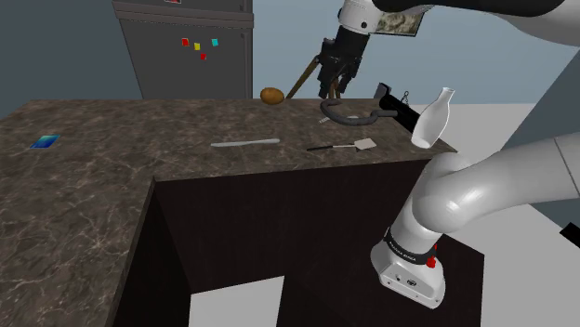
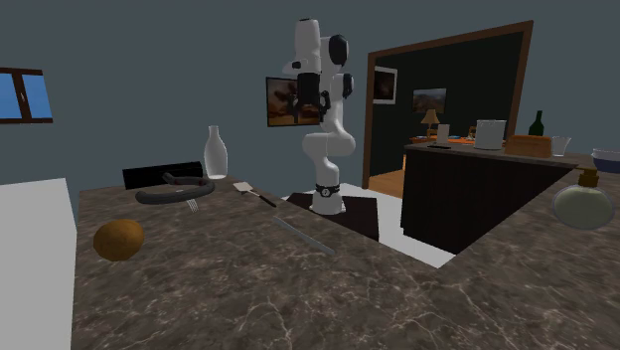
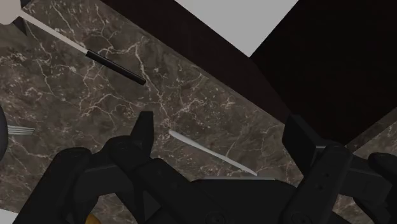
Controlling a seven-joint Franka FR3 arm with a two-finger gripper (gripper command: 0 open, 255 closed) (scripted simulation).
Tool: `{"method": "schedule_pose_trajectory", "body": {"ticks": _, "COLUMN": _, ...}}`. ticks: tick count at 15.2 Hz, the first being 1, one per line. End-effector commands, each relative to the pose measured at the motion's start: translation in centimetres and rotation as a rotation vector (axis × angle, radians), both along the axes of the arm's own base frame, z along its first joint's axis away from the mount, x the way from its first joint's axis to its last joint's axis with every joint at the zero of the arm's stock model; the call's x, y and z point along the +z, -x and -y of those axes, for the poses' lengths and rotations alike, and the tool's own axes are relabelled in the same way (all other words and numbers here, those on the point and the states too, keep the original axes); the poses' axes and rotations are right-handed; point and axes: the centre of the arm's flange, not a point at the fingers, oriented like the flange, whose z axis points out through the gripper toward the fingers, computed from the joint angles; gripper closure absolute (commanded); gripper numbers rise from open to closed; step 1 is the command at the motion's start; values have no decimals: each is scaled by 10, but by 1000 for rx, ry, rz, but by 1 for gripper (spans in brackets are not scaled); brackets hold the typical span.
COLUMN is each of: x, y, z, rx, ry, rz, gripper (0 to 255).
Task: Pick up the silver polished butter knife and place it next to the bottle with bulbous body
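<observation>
The silver butter knife (image 1: 244,142) lies flat on the dark marble counter (image 1: 112,176), near its inner edge. It is the long thin strip (image 2: 303,235) in the second exterior view. My black gripper (image 1: 335,91) hangs open well above the counter, off to the shoulder view's right of the knife, over a grey curved tube. In the wrist view the knife (image 3: 213,153) shows far below, between my spread fingers (image 3: 145,130), untouched. The bottle with the bulbous body (image 2: 583,202) stands on the counter's other arm, at the second exterior view's right. The arm (image 2: 320,99) rises behind the counter.
A spatula (image 1: 346,146) with a black handle lies just right of the knife. A brown round thing (image 1: 271,96) sits at the back. A tall white bottle (image 1: 433,119) stands at the counter's right end. A fork (image 2: 191,205) lies by the curved tube. A small blue item (image 1: 44,141) is at the far left.
</observation>
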Motion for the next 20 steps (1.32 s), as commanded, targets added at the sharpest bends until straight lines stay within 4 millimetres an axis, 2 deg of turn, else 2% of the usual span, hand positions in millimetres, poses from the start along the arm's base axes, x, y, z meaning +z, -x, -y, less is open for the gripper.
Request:
{"method": "schedule_pose_trajectory", "body": {"ticks": 1, "x": 0, "y": 0, "z": 0, "rx": 0, "ry": 0, "rz": 0, "gripper": 0}}
{"method": "schedule_pose_trajectory", "body": {"ticks": 10, "x": -65, "y": -106, "z": 20, "rx": 316, "ry": 41, "rz": -49, "gripper": 0}}
{"method": "schedule_pose_trajectory", "body": {"ticks": 15, "x": -104, "y": -164, "z": 18, "rx": 492, "ry": 63, "rz": -77, "gripper": 0}}
{"method": "schedule_pose_trajectory", "body": {"ticks": 20, "x": -144, "y": -220, "z": 6, "rx": 668, "ry": 86, "rz": -104, "gripper": 0}}
